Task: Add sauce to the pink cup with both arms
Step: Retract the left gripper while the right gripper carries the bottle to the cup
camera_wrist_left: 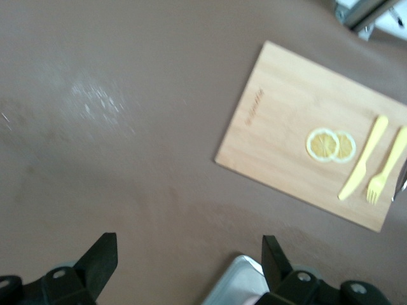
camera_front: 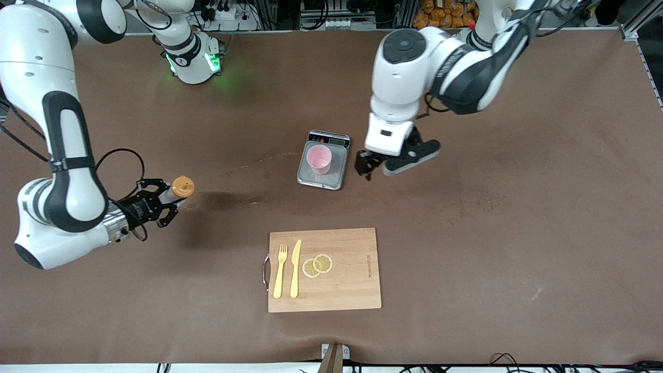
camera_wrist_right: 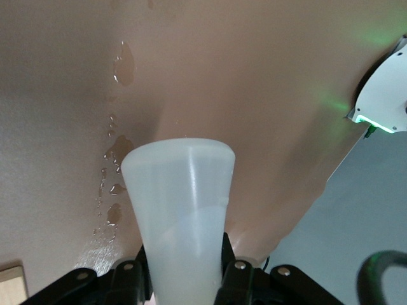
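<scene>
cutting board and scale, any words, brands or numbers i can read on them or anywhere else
Cutting board: one line of engraved brand text beside the lemon slices, too small to read; blurred in the left wrist view too.
Scale under the pink cup: dark display strip with reddish marks, not readable.
Sauce bottle in the right gripper: no label visible.
Nothing else carries text.

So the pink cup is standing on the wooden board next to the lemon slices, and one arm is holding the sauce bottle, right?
Not quite. The pink cup stands on the small scale, not on the wooden board; the front view shows it. The board carries the lemon slices, a fork and a knife. The rest holds: the right gripper has its jaws shut on the sauce bottle.
</scene>
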